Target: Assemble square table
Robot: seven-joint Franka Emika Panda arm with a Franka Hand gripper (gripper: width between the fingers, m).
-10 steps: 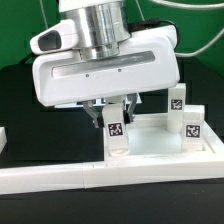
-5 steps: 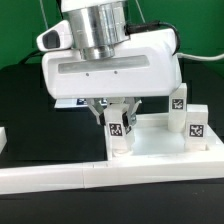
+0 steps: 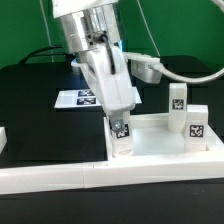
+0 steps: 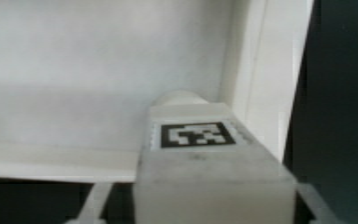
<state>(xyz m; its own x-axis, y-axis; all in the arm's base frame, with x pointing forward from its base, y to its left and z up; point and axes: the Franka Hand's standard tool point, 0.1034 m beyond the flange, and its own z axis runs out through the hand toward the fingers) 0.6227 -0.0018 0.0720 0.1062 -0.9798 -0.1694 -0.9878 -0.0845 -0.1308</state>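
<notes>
The pincer (image 3: 119, 126) seems clamped on an upright leg (image 3: 119, 138) directly beneath it, its long axis vertical in the tabletop's (image 3: 160, 138) socket, by the counter's front-edge border wall (image 3: 100, 178).

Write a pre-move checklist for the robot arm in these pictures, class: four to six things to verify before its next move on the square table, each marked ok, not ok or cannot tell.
1. Gripper sits over the near leg: ok.
2. Fingers closed on that leg: cannot tell; the hand body hides the contact.
3. Near leg stands upright in the tabletop corner: ok in the exterior view.
4. Leg fully screwed home: cannot tell.
5. Two other legs, the back one and the one at the exterior view's right, stand upright: ok.
6. Tabletop pressed against the border wall: ok; they look flush.
</notes>
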